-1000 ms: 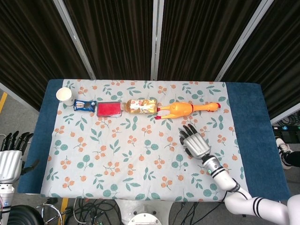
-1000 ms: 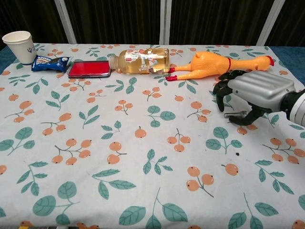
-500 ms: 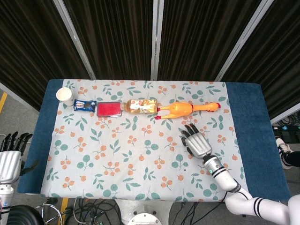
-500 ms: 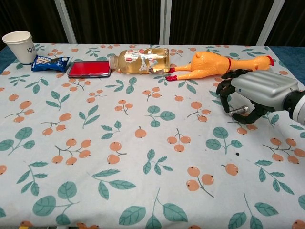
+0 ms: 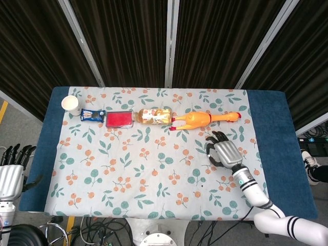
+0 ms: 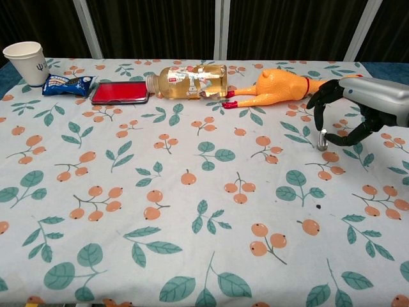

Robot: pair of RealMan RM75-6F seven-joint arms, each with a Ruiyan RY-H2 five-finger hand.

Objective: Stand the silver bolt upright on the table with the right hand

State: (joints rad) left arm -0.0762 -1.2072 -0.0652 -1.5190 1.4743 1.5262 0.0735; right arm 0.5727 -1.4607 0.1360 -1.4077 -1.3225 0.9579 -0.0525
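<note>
Taking the rubber chicken (image 6: 281, 88) as the landmark, the silver bolt (image 6: 323, 140) stands on the tablecloth (image 6: 192, 211) a little nearer the robot than the chicken's head end and off to the robot's right of its body. In the chest view the bolt's long axis runs straight up from the cloth, so it looks upright, one end resting on the fabric. The right hand (image 6: 363, 109) hangs just above and beside it, on the side away from the chicken's body; its fingertips (image 6: 321, 101) curl downward around the bolt's top. Whether they are pinching the bolt or have just let go I cannot tell, since the gap at the top is too small to read. From the head view the bolt itself is hidden under the right hand (image 5: 224, 152). The left hand (image 5: 11, 171) hangs far from the chicken, off the table's near left corner, fingers apart and holding nothing, so the right is much the nearer. Judging by this, what remains is a clean upward release without tipping the bolt.
</note>
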